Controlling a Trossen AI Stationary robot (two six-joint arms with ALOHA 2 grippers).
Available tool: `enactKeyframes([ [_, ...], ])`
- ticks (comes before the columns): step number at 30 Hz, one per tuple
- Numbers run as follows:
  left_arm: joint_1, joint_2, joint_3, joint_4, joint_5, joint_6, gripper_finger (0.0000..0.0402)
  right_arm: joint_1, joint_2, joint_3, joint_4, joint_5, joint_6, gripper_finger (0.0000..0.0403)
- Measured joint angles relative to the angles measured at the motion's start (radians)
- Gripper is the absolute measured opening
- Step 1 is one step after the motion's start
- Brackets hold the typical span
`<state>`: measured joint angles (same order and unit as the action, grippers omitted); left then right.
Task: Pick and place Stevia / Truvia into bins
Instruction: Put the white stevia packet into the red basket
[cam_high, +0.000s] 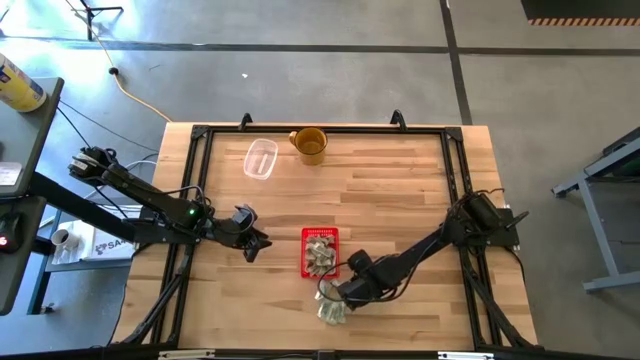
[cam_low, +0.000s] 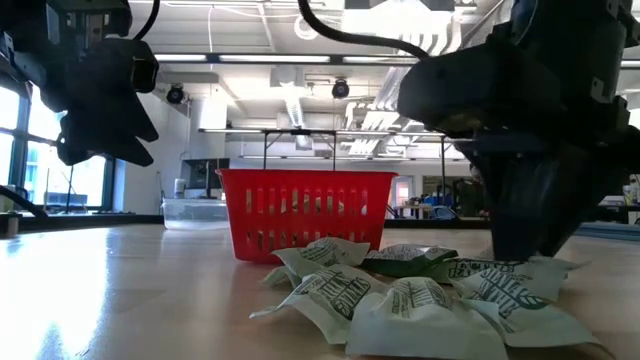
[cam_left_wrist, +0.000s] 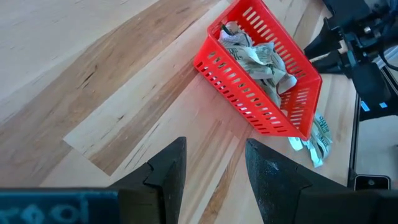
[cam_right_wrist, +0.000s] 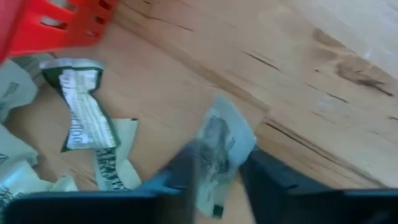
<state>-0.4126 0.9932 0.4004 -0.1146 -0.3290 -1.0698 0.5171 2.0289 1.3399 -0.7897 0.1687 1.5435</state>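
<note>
Stevia packets (cam_high: 331, 310) are lying heaped on the desk (cam_high: 400, 200) at 6 o'clock of the red bin (cam_high: 320, 251), which is holding more. Right end effector (cam_right_wrist: 221, 163) is closing around one packet (cam_right_wrist: 219, 142) at the heap. Left end effector (cam_high: 254, 244) is hovering, fingers narrowly parted, at the bin's 9 o'clock.
</note>
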Motion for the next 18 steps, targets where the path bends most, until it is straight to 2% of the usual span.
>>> enactKeyframes([
  [2,0.0,0.0,0.0,0.0,0.0,0.0,0.0198,0.0,0.0,0.001,-0.015,-0.006,-0.006,0.004],
  [4,0.0,0.0,0.0,0.0,-0.001,0.0,0.0198,0.0,0.0,0.003,-0.027,-0.022,-0.025,0.0012],
  [8,0.0,0.0,0.0,0.0,-0.001,0.0,0.0198,-0.001,-0.012,0.037,-0.066,-0.019,-0.08,0.0021],
  [14,0.0,0.0,0.0,0.002,-0.006,-0.001,0.0198,-0.054,-0.155,0.068,-0.073,0.163,-0.196,0.0008],
  [16,0.0,0.0,0.0,0.002,-0.007,-0.001,0.0198,-0.109,-0.178,0.066,-0.022,0.138,-0.296,0.0015],
  [18,0.0,0.0,0.0,0.004,-0.007,-0.001,0.0198,-0.167,-0.183,0.066,0.094,0.047,-0.435,0.0017],
])
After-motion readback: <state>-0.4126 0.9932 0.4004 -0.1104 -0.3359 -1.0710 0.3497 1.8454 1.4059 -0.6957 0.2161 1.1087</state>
